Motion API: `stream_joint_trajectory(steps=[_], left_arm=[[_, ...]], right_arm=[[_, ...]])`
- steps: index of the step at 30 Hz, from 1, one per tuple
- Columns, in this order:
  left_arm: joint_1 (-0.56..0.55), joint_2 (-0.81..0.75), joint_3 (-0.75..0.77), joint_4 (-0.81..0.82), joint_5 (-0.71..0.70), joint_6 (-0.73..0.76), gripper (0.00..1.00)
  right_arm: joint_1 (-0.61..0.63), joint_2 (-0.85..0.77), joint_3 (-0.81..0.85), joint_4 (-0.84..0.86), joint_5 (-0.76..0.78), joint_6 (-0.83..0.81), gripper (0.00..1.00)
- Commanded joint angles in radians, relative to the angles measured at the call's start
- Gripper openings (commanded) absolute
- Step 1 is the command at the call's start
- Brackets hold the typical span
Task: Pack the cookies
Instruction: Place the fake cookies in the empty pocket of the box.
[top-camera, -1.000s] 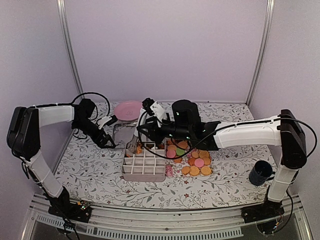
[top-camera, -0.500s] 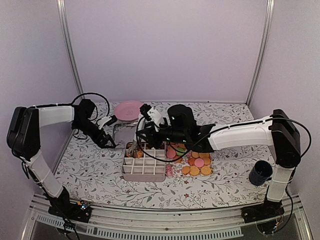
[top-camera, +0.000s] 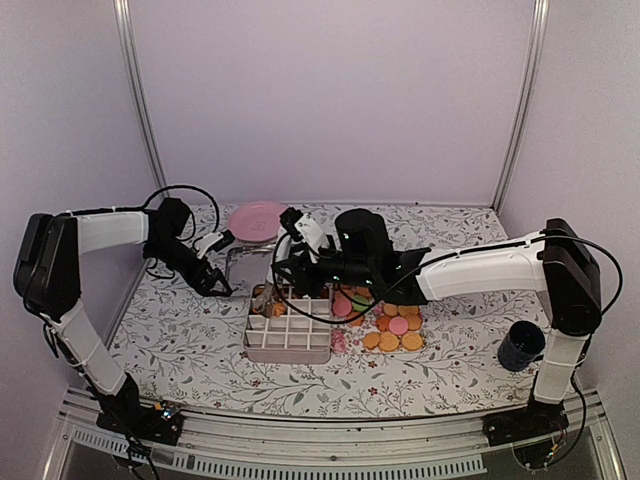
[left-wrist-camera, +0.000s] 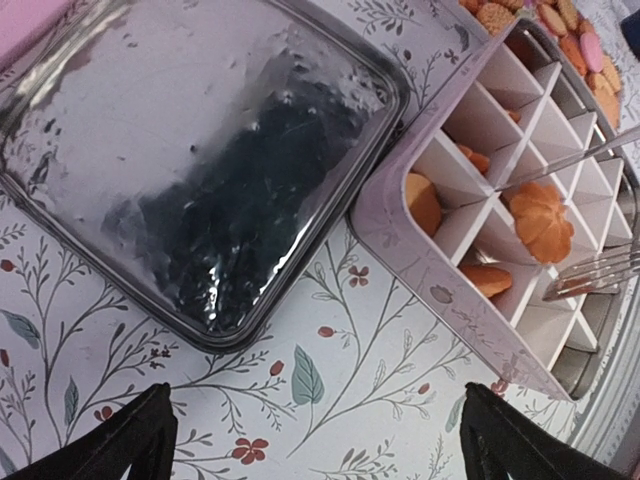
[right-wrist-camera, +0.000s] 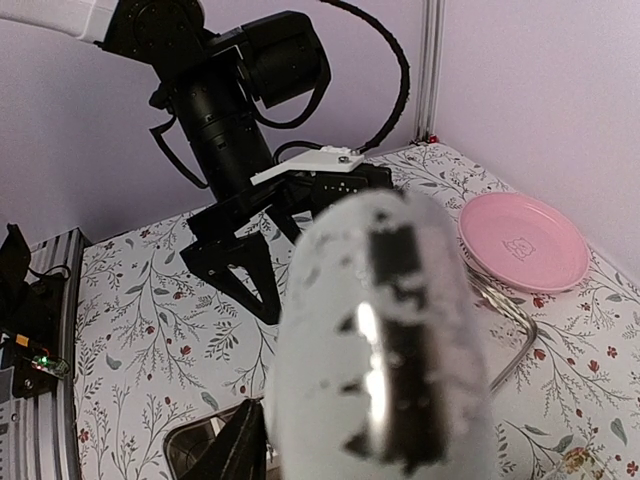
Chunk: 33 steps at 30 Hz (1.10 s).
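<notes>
The cookies (top-camera: 392, 322), mostly orange with a few pink and one green, lie in a pile right of the white divided box (top-camera: 288, 354). Some orange cookies (left-wrist-camera: 540, 220) lie in the box's (left-wrist-camera: 440, 290) far-left compartments. My left gripper (top-camera: 215, 281) is open and empty (left-wrist-camera: 320, 455), low over the tablecloth beside the metal tray, left of the box. My right gripper (top-camera: 287, 268) hovers over the box's far-left corner, shut on shiny metal tongs (right-wrist-camera: 385, 350). Their tips (left-wrist-camera: 592, 270) reach down over the box.
A shallow metal tray (top-camera: 248, 268) sits behind the box (left-wrist-camera: 190, 160). A pink plate (top-camera: 256, 220) stands behind it (right-wrist-camera: 520, 240). A dark cup (top-camera: 520, 345) stands at the right front. Walls close the table at the back and sides.
My right arm has come down a little over the box's far-left corner, with the tongs in it. The left arm has not moved.
</notes>
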Motion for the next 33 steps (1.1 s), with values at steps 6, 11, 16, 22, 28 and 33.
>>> stream_joint_trajectory(steps=[6, 11, 16, 22, 28, 33], left_arm=[[0.005, -0.035, 0.006, -0.018, 0.014, 0.000, 0.99], [0.005, -0.040, 0.002, -0.018, 0.016, -0.002, 0.99], [0.005, -0.034, 0.006, -0.016, 0.014, -0.002, 0.99], [0.006, -0.026, 0.008, -0.011, 0.020, -0.001, 0.99], [0.005, -0.018, 0.009, -0.002, 0.023, -0.001, 0.99], [0.005, -0.015, 0.002, 0.008, 0.030, 0.002, 0.99]], right_arm=[[-0.005, -0.025, 0.028, 0.037, 0.045, -0.019, 0.43], [-0.011, -0.042, 0.030, 0.038, 0.051, -0.030, 0.44], [-0.034, -0.101, 0.026, 0.036, 0.067, -0.031, 0.43], [-0.105, -0.217, -0.045, 0.033, 0.067, -0.009, 0.40], [-0.208, -0.340, -0.169, 0.005, 0.093, 0.000, 0.39], [-0.280, -0.421, -0.266, -0.002, 0.068, 0.040, 0.35]])
